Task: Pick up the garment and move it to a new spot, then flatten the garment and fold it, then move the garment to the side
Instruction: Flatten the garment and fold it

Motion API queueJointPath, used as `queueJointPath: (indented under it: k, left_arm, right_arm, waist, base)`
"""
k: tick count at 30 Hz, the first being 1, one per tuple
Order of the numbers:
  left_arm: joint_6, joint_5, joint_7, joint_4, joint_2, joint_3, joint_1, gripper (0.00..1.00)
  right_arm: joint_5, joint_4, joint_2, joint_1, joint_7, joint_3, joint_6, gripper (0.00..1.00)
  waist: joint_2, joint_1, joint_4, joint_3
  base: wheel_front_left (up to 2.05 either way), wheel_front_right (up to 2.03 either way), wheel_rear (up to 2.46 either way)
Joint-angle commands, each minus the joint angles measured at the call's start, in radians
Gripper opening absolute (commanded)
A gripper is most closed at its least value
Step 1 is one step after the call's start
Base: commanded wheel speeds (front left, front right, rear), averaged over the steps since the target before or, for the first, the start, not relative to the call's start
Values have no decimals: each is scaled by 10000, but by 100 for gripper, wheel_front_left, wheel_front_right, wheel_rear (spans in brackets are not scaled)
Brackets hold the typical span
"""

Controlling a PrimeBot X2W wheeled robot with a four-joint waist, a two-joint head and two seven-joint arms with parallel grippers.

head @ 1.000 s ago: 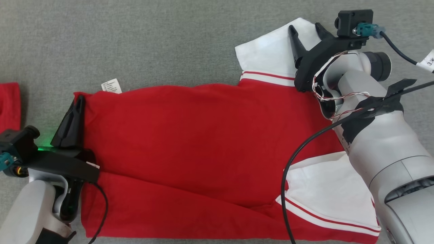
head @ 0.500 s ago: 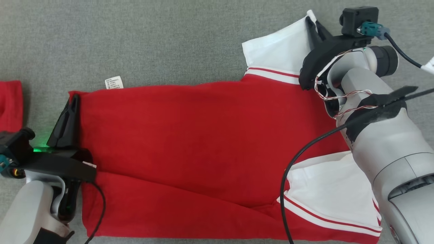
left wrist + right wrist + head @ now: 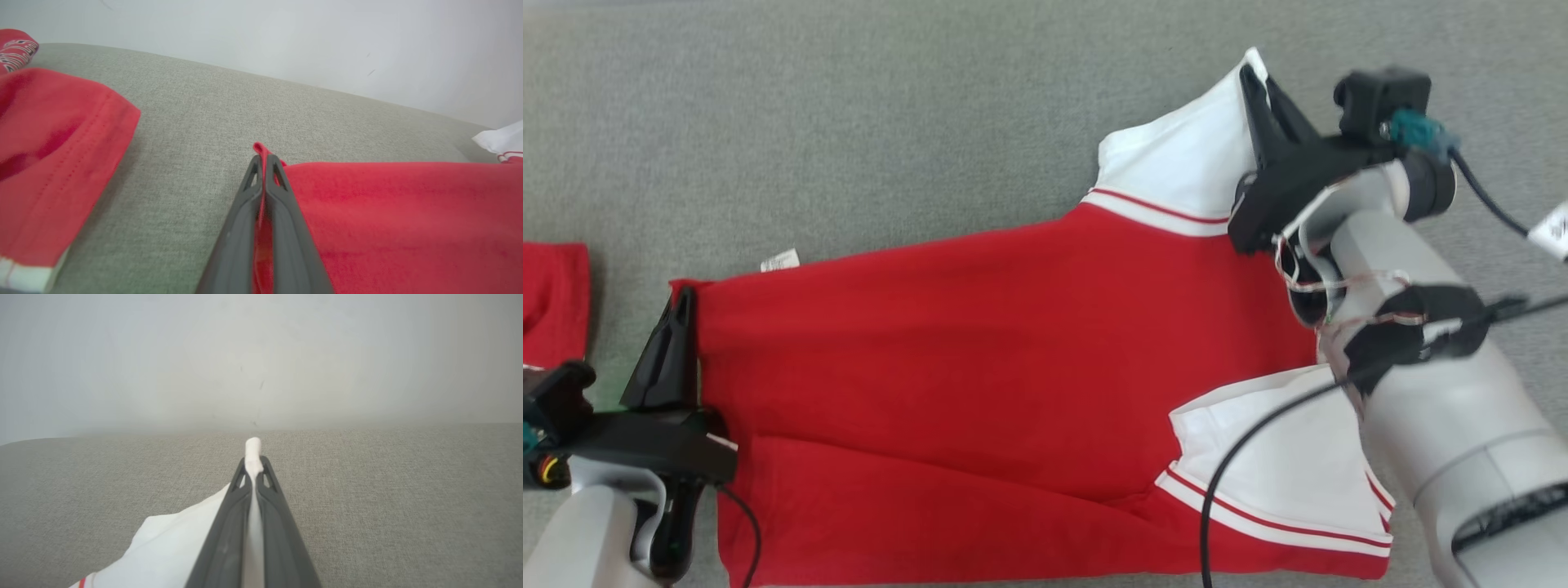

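A red garment (image 3: 980,359) with white sleeves lies spread across the grey surface (image 3: 849,122). My left gripper (image 3: 682,304) is shut on the garment's upper-left hem corner; in the left wrist view red cloth (image 3: 408,212) is pinched between the fingers (image 3: 263,161). My right gripper (image 3: 1258,77) is shut on the tip of the far white sleeve (image 3: 1176,163), lifting it off the surface; in the right wrist view white fabric (image 3: 163,551) pokes out past the fingertips (image 3: 254,463). A second white sleeve (image 3: 1274,465) lies at the lower right.
Another red cloth (image 3: 551,298) lies at the left edge, also in the left wrist view as red cloth (image 3: 53,155). A small white label (image 3: 778,260) sticks out of the garment's top edge. A pale wall (image 3: 261,355) rises behind the grey surface. A black cable (image 3: 1225,482) crosses the near sleeve.
The right gripper has shut on the white sleeve tip and raised it. The head camera has shifted, so the garment sits lower in view. The left gripper keeps its grip.
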Motion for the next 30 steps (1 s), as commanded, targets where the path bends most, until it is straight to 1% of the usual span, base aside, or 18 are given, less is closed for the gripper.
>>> queueJointPath:
  k: [1, 4, 11, 14, 20, 21, 25, 30]
  left_arm:
    - [26, -37, -53, 18, 100, 55, 200, 0]
    - [44, -85, -71, 32, 150, 124, 405, 0]
    - [145, -141, -74, -6, 220, 187, 783, 0]
    - [175, -162, -71, -23, 239, 195, 920, 0]
    - [201, -217, -89, -61, 209, 196, 1295, 0]
    - [191, -224, -82, -111, 181, 191, 1434, 0]
    - [270, -163, -96, -228, 73, 136, 1734, 0]
    - [228, -152, -111, -318, 15, 157, 2098, 0]
  right_arm:
    - [118, -194, -65, 306, -23, 83, -10, 0]
    - [732, -1328, -299, 1062, -22, 305, -10, 0]
    - [2333, -3946, -1103, 2806, -24, 982, -10, 0]
    - [2891, -4774, -1576, 3445, -25, 1279, -10, 0]
    - [3929, -6165, -2173, 4551, -24, 1895, -9, 0]
    - [4278, -6632, -2409, 4866, -25, 2216, -9, 0]
    - [4960, -7432, -2952, 5337, -25, 2879, -9, 0]
    - [5560, -7721, -3647, 5651, -25, 3633, -9, 0]
  waist:
    - [0, 0, -203, -264]
    - [0, 0, -342, -495]
    - [0, 0, -686, -968]
    - [0, 0, -784, -1163]
    - [0, 0, -871, -1532]
    - [0, 0, -870, -1641]
    - [0, 0, -857, -1837]
    - [0, 0, -814, -2037]
  base:
    - [0, 0, 0]
    - [0, 0, 0]
    - [0, 0, 0]
    - [0, 0, 0]
    - [0, 0, 0]
    - [0, 0, 0]
    - [0, 0, 0]
    - [0, 0, 0]
